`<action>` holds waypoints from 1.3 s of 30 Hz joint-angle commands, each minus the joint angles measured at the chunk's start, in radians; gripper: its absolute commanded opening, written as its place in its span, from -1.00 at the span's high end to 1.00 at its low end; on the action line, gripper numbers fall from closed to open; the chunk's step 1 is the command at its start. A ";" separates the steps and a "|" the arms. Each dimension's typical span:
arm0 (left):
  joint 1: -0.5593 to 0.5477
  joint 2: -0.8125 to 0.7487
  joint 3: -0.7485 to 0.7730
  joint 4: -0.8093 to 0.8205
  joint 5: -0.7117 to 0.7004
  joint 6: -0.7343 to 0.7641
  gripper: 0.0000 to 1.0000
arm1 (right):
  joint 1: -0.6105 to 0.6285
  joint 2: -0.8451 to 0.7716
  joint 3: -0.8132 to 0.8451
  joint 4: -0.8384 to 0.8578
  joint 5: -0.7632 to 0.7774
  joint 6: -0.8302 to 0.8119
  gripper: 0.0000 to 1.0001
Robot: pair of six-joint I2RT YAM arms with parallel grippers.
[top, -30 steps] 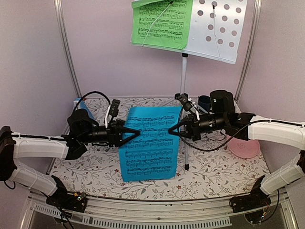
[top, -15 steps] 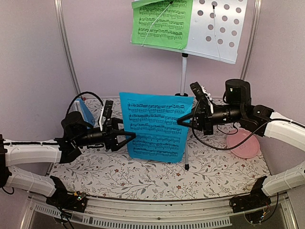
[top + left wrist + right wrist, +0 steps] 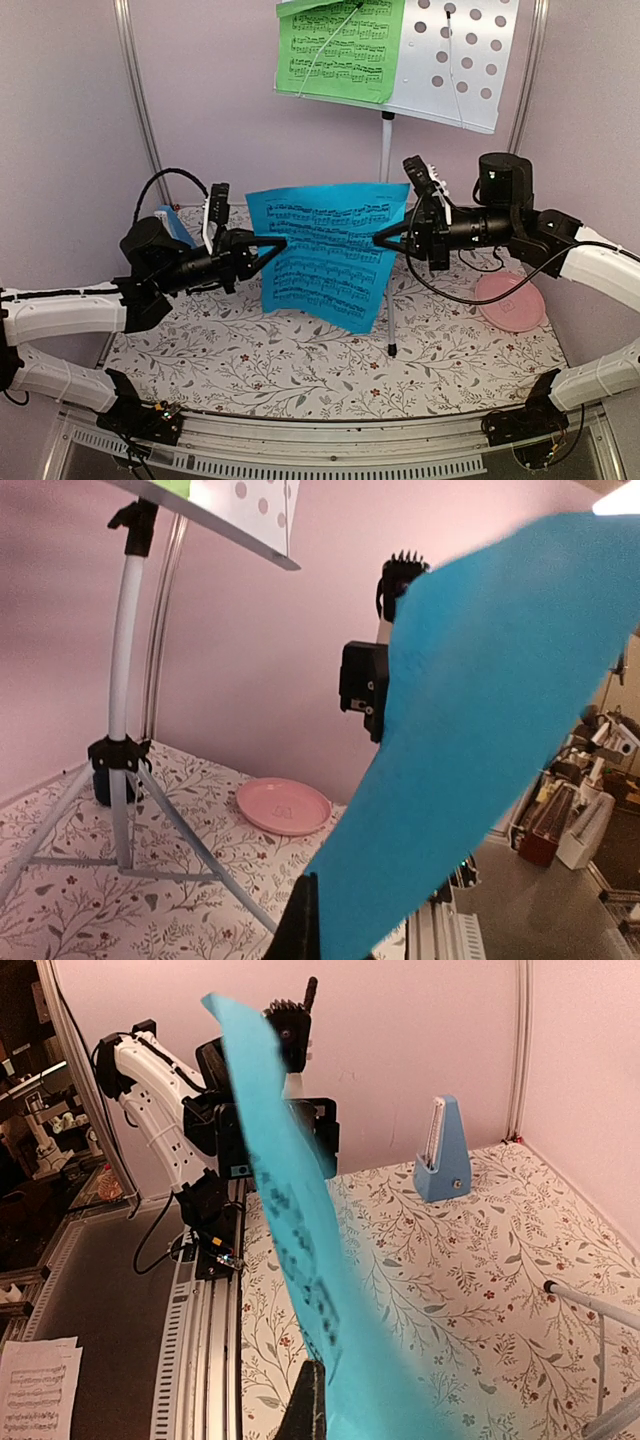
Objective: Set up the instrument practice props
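Note:
The blue sheet of music [image 3: 325, 250] hangs tilted in the air above the table's middle, stretched between my two grippers. My left gripper [image 3: 276, 243] is shut on its left edge, and my right gripper [image 3: 381, 240] is shut on its right edge. The left wrist view shows the sheet's plain back [image 3: 470, 730] running out of the left gripper [image 3: 318, 930]. In the right wrist view its printed side [image 3: 300, 1230] rises from the right gripper [image 3: 325, 1400]. The music stand's perforated desk [image 3: 460, 60] carries the green sheet [image 3: 342, 50] on its left half. The blue metronome [image 3: 443, 1155] stands at the back left.
The stand's silver pole [image 3: 386, 150] rises just behind the blue sheet, and its tripod legs [image 3: 120, 780] spread over the flowered tablecloth. A pink plate [image 3: 510, 300] lies at the right, under the right arm. Pink walls close in the back and both sides.
The blue sheet has risen a little higher in the air. Both grippers have risen with it. The left gripper has closed on the sheet's left edge.

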 commanded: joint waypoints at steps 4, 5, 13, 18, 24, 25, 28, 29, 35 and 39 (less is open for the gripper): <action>-0.016 0.058 0.165 0.063 -0.134 0.010 1.00 | -0.035 -0.051 0.082 0.076 0.076 0.036 1.00; -0.017 0.078 0.205 0.058 -0.128 0.018 1.00 | -0.037 -0.054 0.091 0.074 0.092 0.035 1.00; -0.019 0.155 0.357 -0.056 -0.111 0.108 0.52 | -0.061 -0.081 0.177 0.011 0.199 0.014 1.00; -0.026 0.152 0.370 -0.067 -0.136 0.151 0.79 | -0.066 -0.083 0.207 -0.023 0.247 0.010 1.00; -0.060 0.193 0.494 -0.100 -0.200 0.153 1.00 | -0.066 -0.071 0.272 -0.048 0.389 0.026 0.73; -0.065 0.206 0.528 -0.116 -0.232 0.145 1.00 | -0.067 -0.072 0.282 -0.045 0.449 0.030 0.49; -0.067 0.247 0.618 -0.132 -0.308 0.089 1.00 | -0.067 -0.083 0.298 0.019 0.669 0.059 -0.41; -0.069 0.265 0.649 -0.133 -0.323 0.067 1.00 | -0.067 -0.090 0.297 0.050 0.724 0.068 -0.48; -0.070 0.390 0.874 -0.208 -0.380 -0.043 1.00 | -0.068 -0.071 0.321 0.194 0.955 0.044 -0.47; -0.071 0.457 1.009 -0.267 -0.406 -0.096 1.00 | -0.072 -0.022 0.368 0.243 1.001 0.002 -0.46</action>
